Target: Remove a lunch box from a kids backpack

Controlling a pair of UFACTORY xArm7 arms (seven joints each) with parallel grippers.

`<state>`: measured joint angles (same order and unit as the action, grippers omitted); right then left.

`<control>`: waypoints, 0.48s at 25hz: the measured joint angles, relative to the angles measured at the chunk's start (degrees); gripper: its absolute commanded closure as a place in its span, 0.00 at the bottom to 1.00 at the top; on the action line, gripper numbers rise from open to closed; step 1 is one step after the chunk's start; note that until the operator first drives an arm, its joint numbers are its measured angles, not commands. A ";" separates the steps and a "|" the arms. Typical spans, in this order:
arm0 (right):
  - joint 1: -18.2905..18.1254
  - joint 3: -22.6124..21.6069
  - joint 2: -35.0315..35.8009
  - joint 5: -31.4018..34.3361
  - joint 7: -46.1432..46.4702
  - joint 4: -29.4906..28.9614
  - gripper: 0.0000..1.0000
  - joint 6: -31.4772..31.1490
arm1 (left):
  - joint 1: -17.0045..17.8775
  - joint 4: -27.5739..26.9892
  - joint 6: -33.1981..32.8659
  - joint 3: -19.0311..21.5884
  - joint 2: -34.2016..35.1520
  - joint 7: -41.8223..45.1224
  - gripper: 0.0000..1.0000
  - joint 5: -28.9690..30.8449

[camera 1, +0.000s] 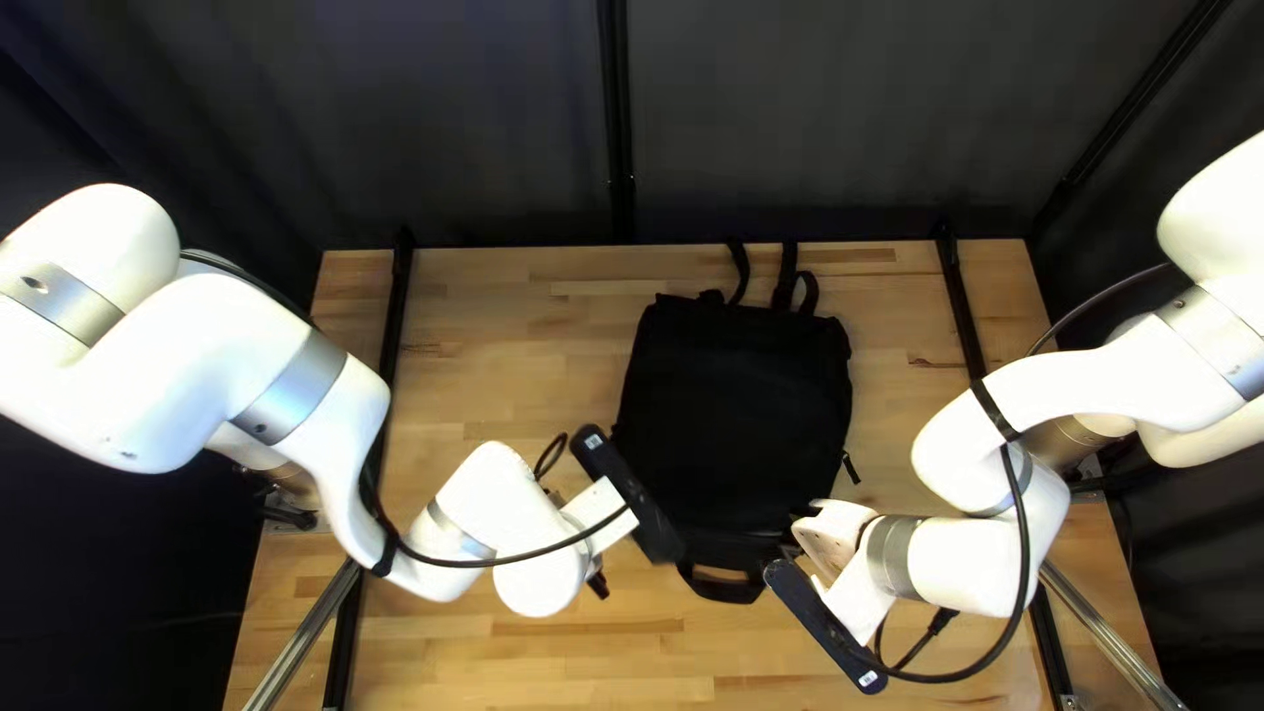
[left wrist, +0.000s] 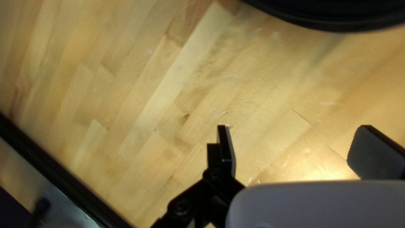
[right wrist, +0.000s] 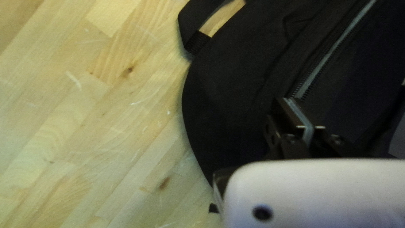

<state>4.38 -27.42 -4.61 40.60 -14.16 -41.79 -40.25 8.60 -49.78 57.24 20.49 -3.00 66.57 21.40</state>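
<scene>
Left gripper (camera 1: 577,540), black backpack (camera 1: 740,408), right gripper (camera 1: 794,529): two grippers, one bag.
Left's two fingers spread above the table (camera 1: 500,356), beside the backpack; the backpack lies flat on it; right's two fingers press together at one zipper (right wrist: 331,57), any pinched pull too hidden to tell.
</scene>
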 measured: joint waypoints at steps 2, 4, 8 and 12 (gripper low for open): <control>-0.10 0.08 0.08 0.47 -0.42 0.54 1.00 0.95 | 0.02 -1.48 0.73 0.14 0.37 -5.58 0.00 -0.63; -0.30 0.28 0.14 0.87 -0.60 0.96 1.00 1.85 | -0.01 -2.85 1.26 0.20 0.69 -10.63 0.00 -0.83; -0.66 0.68 0.02 1.30 -0.50 1.59 1.00 3.07 | 0.11 -4.11 1.15 0.42 1.33 -17.08 0.00 1.15; -0.88 0.94 -0.27 1.54 -0.38 2.05 1.00 3.74 | 0.40 -1.63 -0.98 0.66 3.29 -17.96 0.00 6.15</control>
<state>3.50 -26.47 -4.88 42.14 -14.54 -39.75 -36.51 9.00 -51.40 56.26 21.15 0.29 48.60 27.56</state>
